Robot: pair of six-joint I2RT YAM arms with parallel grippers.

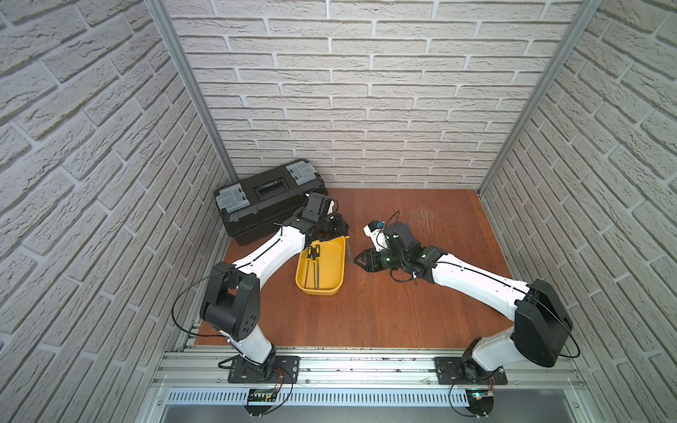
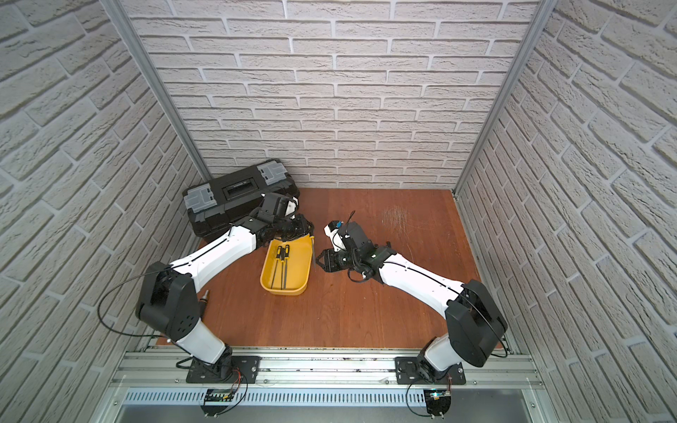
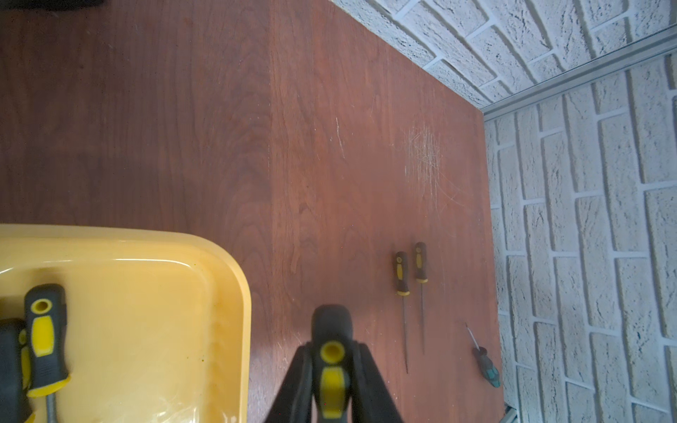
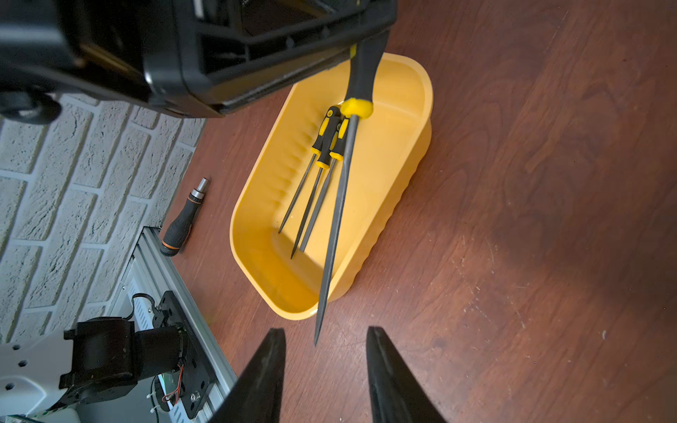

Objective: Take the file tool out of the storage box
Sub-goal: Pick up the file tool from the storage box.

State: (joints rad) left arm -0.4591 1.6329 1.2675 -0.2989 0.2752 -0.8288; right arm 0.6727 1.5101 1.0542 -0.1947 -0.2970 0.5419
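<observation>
White brick-patterned walls closed the cell in on three sides, joined at the back corners by slanting aluminium posts. The floor of the workspace was a reddish-brown wood-grain board, evenly lit, with a patch of pale scratches near the back wall towards the right. Along its near edge ran grooved aluminium rails, and below them a strip of slotted grey trunking.

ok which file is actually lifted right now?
The file gripped by its handle in the left claw, hanging beside the storage box; three other files lie flat inside.
</observation>
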